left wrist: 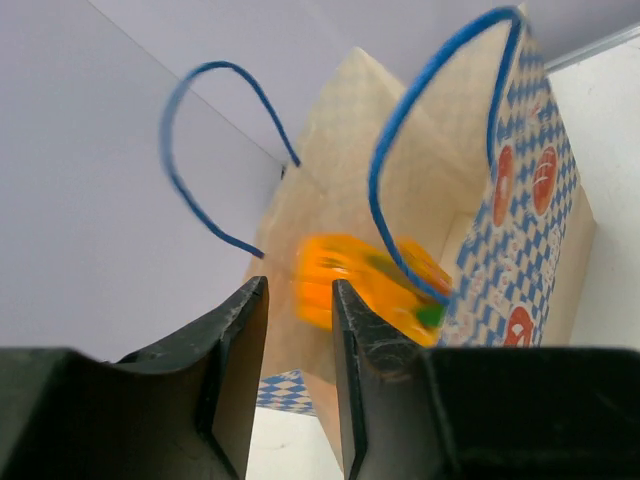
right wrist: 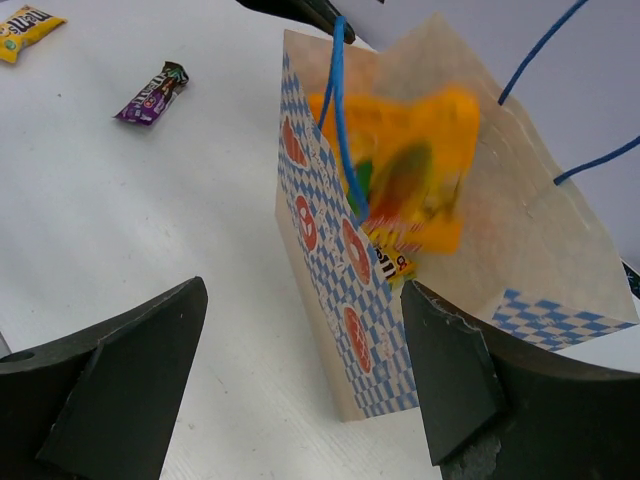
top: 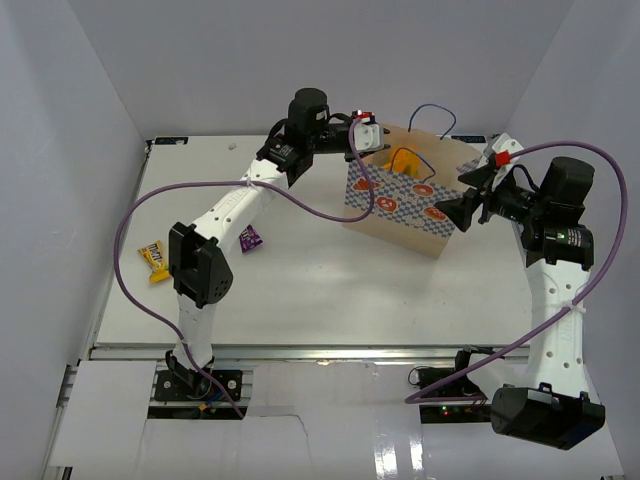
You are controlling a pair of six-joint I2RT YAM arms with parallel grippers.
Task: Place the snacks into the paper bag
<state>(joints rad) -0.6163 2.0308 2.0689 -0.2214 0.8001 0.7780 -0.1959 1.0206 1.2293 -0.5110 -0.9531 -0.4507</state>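
Observation:
The paper bag stands upright at the back middle of the table, its mouth open. My left gripper is over its far left rim, open and empty. The orange crinkly bag is a blur inside the bag's mouth, just past my left fingers; it also shows in the right wrist view. A yellow bar wrapper lies under it in the bag. My right gripper is wide open at the bag's right end, holding nothing. The green crinkly bag is not in view.
A small yellow candy packet lies at the table's left edge, and a small purple candy packet lies beside the left arm. Both show in the right wrist view, yellow and purple. White walls close in the table.

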